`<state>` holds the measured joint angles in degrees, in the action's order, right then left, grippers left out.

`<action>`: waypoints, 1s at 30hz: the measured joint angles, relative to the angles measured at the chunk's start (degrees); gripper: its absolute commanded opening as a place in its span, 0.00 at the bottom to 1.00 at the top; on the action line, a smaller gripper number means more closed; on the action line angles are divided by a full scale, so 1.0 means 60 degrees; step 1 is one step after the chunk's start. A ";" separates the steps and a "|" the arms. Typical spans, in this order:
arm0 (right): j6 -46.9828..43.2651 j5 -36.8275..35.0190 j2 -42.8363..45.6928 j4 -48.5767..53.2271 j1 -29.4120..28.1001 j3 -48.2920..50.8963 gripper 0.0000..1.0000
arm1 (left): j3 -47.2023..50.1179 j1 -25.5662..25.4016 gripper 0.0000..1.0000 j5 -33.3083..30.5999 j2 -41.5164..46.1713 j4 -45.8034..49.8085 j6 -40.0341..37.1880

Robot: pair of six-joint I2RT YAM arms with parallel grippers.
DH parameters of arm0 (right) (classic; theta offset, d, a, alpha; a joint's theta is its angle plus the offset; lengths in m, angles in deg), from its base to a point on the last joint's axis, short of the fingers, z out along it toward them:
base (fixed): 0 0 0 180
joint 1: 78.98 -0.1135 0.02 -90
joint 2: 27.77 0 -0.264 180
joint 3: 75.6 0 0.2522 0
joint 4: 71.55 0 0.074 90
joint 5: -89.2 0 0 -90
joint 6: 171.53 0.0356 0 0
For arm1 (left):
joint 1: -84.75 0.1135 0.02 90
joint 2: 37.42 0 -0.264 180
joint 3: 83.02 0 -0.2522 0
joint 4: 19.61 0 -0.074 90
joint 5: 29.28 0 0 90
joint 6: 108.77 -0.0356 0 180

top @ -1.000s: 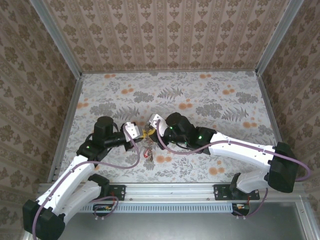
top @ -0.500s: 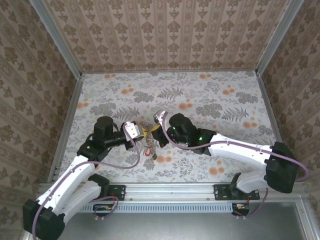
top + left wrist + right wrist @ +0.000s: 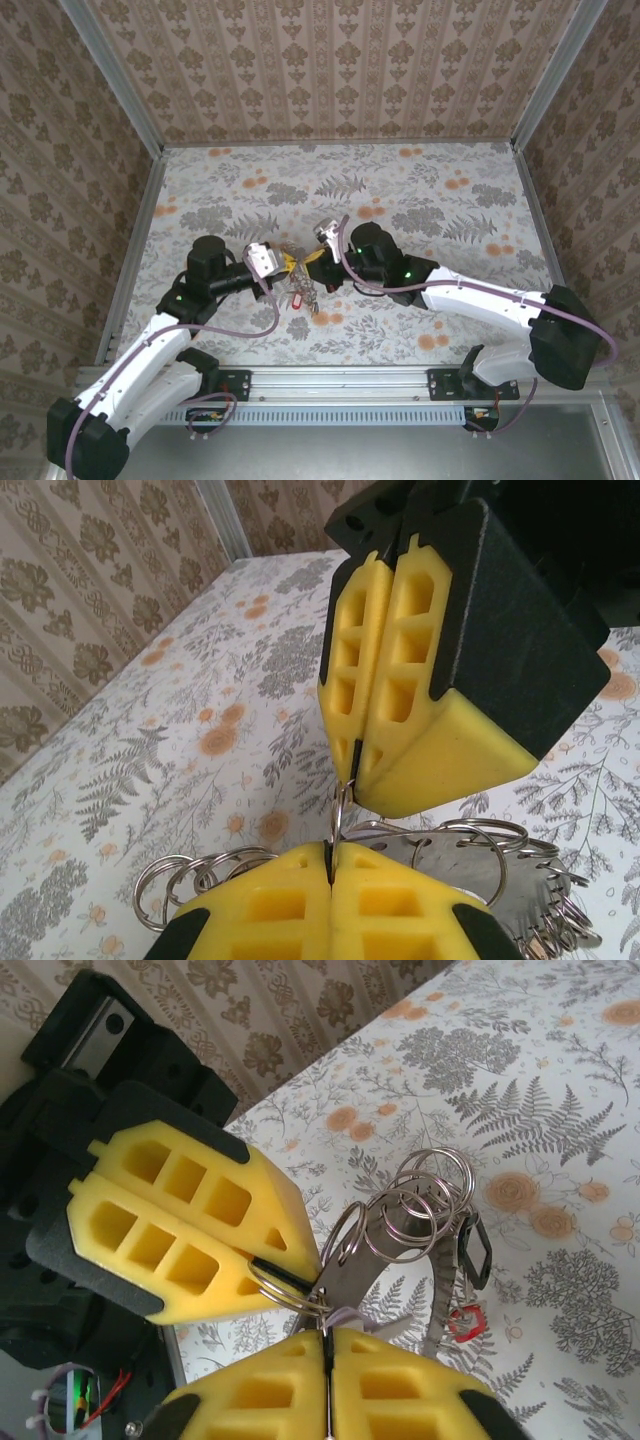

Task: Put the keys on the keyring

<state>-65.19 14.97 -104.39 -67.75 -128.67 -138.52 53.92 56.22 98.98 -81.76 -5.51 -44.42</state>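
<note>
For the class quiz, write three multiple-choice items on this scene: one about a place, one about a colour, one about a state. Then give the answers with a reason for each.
1. Where do the left claw and right claw meet?
A. at the far right corner
B. near the middle of the table
C. against the left wall

2. What colour are the claws' pads?
A. blue
B. green
C. yellow

3. How is the left claw?
A. shut on a wire ring
B. wide open
C. lying flat on the table

Answers:
1 B: the top view shows both tips together mid-table.
2 C: both wrist views show yellow pads.
3 A: its pads press together with the ring's wire pinched between them.
</note>
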 measured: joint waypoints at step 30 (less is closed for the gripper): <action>-0.7530 0.1730 0.0885 0.3738 0.0339 -0.1384 0.32 | -0.0062 -0.0189 0.00 0.2269 -0.0262 -0.0594 -0.0033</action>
<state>-110.37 25.35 -99.08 -45.32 -126.64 -146.83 53.54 55.08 112.60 -83.34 -9.07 -44.62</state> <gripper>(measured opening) 0.322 0.055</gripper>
